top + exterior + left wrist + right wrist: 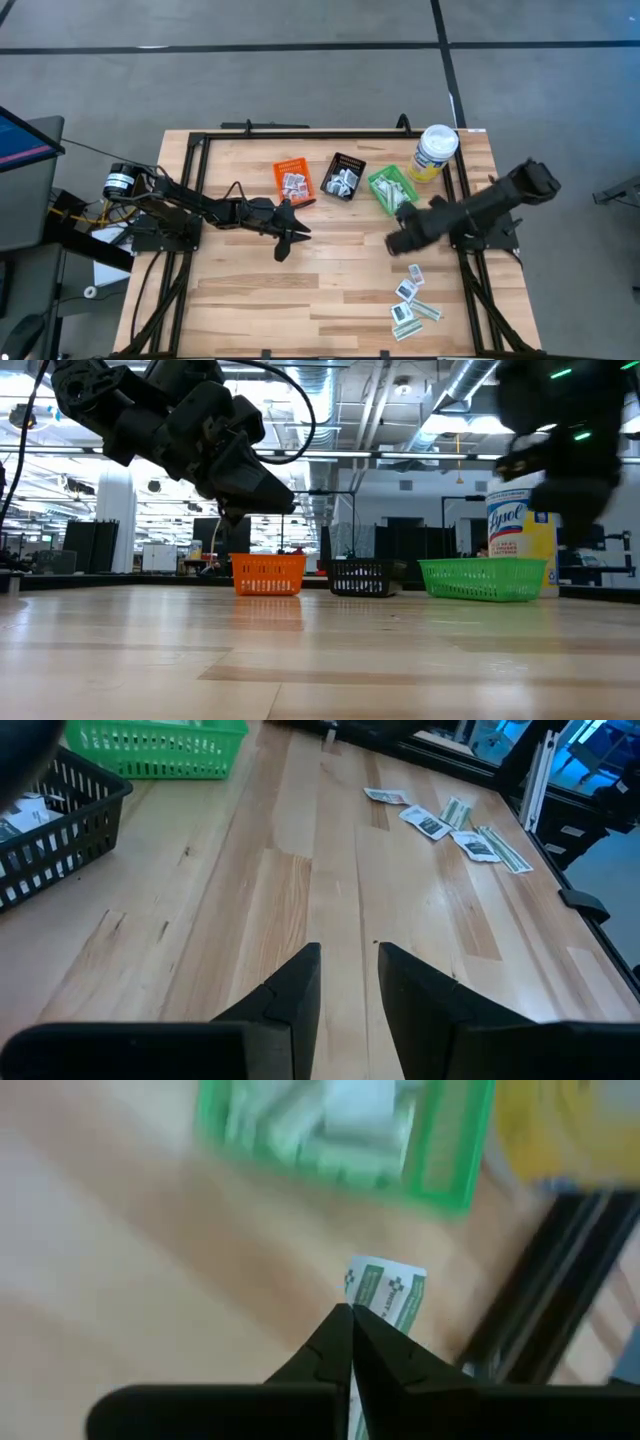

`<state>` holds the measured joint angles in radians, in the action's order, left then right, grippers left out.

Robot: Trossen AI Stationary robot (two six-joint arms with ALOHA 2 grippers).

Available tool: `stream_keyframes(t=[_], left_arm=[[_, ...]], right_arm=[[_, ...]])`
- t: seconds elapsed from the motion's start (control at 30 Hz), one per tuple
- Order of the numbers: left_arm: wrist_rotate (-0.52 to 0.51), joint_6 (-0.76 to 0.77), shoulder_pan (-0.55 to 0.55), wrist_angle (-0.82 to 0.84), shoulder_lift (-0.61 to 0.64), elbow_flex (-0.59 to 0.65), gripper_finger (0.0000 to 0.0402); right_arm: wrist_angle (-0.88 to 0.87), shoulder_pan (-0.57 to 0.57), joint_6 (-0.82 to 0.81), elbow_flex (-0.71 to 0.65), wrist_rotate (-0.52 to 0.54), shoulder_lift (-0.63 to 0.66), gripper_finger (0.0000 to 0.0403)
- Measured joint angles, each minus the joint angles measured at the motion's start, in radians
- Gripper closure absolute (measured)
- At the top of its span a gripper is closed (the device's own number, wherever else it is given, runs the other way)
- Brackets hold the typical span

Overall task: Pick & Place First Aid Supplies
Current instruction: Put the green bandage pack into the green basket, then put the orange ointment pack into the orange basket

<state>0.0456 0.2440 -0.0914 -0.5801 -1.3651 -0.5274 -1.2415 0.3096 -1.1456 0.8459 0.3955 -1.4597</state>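
three bins (341, 177), yellow canister (434, 153), loose packets (410, 298)

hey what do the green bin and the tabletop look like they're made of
The green bin looks like moulded plastic: glossy, uniformly bright, with slotted lattice walls. The tabletop looks like wood, probably sealed butcher block: joined planks, visible grain, a slight sheen.

Tabletop (300, 290): pale blond wood planks with darker grain streaks, edged by a black frame. Three mesh bins, upper centre of the high view: orange bin (293, 179), black bin (344, 176), bright green bin (392, 190). Canister (433, 153), upper right: yellow body, white lid. Packets (408, 292), lower right: white with dark print, some pale green strips. Held packet (385, 1298): white with green print. Both arms dark, near black
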Motion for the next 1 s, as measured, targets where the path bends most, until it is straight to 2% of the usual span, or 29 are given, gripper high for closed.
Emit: stream_keyframes(t=[0.17,0.37,0.6,0.8,1.0], left_arm=[[0.0,0.0,0.0,-0.007,0.0,0.0,0.0298],[0.0,0.0,0.0,-0.01,0.0,0.0,0.0298],[0.0,0.0,0.0,-0.01,0.0,0.0,0.0298],[0.0,0.0,0.0,-0.01,0.0,0.0,0.0298],[0.0,0.0,0.0,-0.01,0.0,0.0,0.0298]], right_arm=[[0.128,-0.181,0.233,0.0,0.113,0.0,0.0401],[0.319,-0.333,0.46,0.0,0.235,0.0,0.0398],[0.465,-0.44,0.641,0.0,0.175,0.0,0.0368],[0.469,-0.448,0.649,0.0,0.152,0.0,0.0325],[0.465,-0.398,0.59,0.0,0.09,0.0,0.0294]])
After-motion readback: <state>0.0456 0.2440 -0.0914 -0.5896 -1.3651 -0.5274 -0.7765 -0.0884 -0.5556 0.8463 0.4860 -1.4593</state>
